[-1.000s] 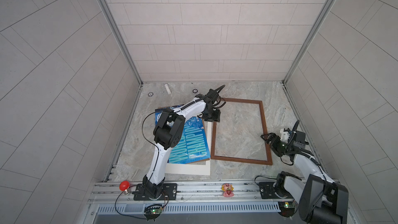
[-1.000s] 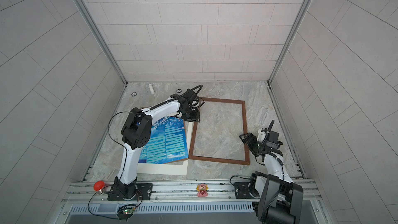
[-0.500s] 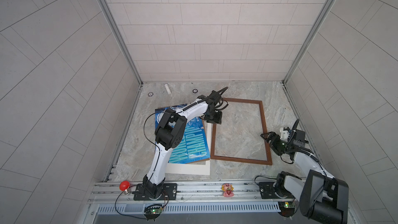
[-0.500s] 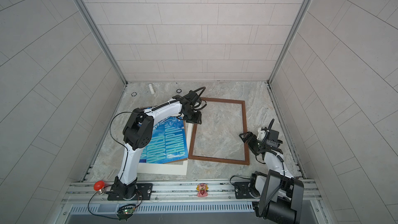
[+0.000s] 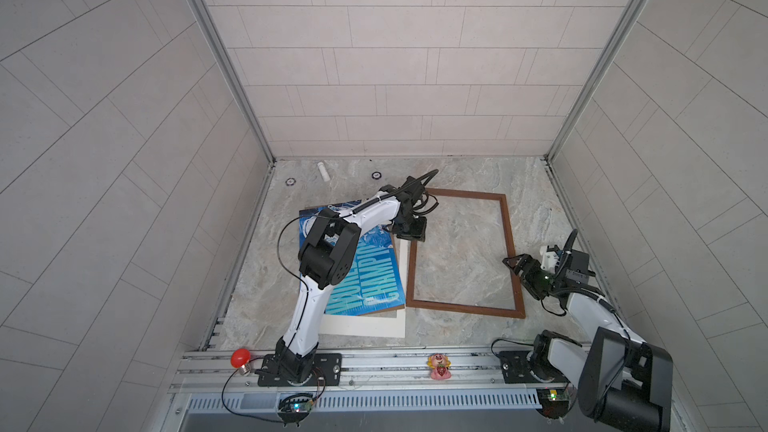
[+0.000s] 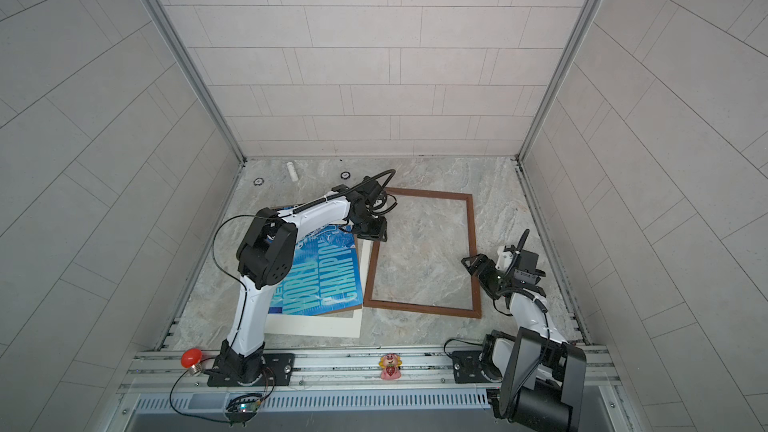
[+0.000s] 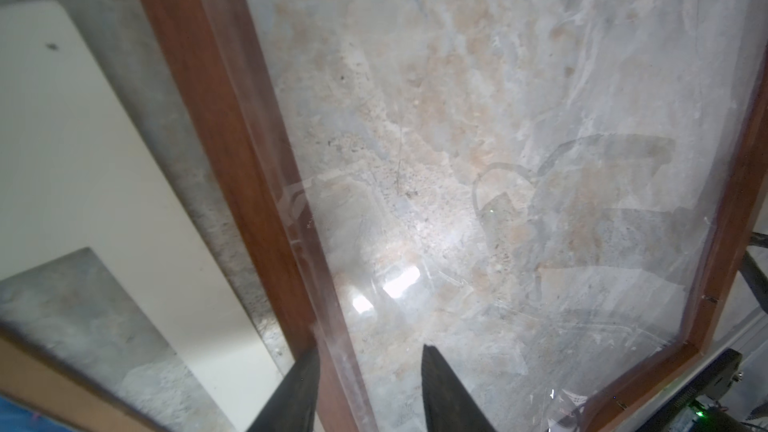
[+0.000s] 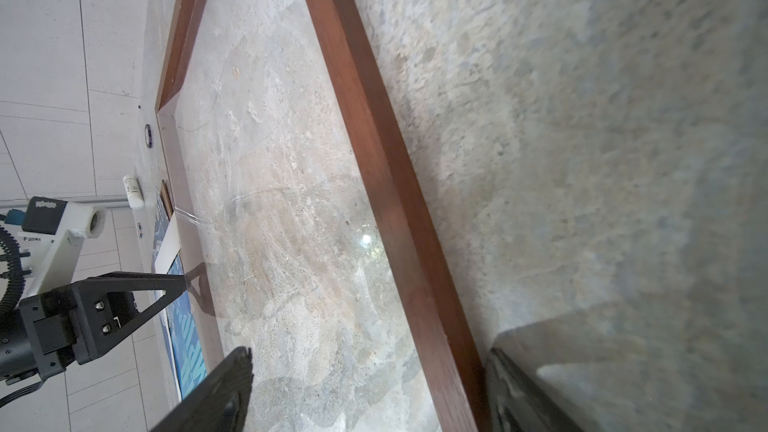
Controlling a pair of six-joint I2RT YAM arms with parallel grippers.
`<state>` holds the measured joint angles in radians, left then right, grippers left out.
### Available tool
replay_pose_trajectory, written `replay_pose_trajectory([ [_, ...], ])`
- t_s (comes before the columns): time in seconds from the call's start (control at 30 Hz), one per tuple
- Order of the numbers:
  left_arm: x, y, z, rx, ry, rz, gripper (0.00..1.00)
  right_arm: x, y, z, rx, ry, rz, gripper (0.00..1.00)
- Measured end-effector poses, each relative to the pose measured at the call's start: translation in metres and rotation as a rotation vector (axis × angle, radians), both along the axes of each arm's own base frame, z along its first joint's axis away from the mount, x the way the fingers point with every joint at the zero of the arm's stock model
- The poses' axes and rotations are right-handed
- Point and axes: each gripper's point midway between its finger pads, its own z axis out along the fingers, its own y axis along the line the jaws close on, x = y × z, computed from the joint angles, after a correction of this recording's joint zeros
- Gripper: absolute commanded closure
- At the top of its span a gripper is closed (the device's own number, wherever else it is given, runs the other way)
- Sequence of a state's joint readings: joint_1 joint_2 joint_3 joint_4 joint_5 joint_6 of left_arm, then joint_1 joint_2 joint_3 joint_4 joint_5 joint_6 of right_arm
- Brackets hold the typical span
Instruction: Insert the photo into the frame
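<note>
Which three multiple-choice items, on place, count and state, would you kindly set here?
1. Where is the blue "WORLD CHAMPION" poster, against the dark brown wooden frame, in both top views?
A inside; B left; C behind
2. How many small dark rings lie by the back wall?
A one; B four; C two
3. The right gripper's fingers are:
A open, astride the frame's rail; B shut on the poster; C shut, empty
B: it lies outside the left rail. C: two show. A: the right wrist view shows them wide apart.

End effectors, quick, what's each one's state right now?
Left end effector: open, astride the frame rail.
Right end effector: open, astride the frame's other rail.
</note>
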<state>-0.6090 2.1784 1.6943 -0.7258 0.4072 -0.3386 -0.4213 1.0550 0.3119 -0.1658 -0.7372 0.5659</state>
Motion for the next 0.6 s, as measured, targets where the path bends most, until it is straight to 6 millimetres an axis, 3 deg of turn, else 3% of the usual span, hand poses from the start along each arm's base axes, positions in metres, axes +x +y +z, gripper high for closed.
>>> replay_pose_trajectory([
  [0.6, -0.024, -0.012, -0.001, -0.22, 0.069, 0.01, 0.55, 0.001, -0.001, 0.0, -0.001, -0.003, 0.0, 0.16],
])
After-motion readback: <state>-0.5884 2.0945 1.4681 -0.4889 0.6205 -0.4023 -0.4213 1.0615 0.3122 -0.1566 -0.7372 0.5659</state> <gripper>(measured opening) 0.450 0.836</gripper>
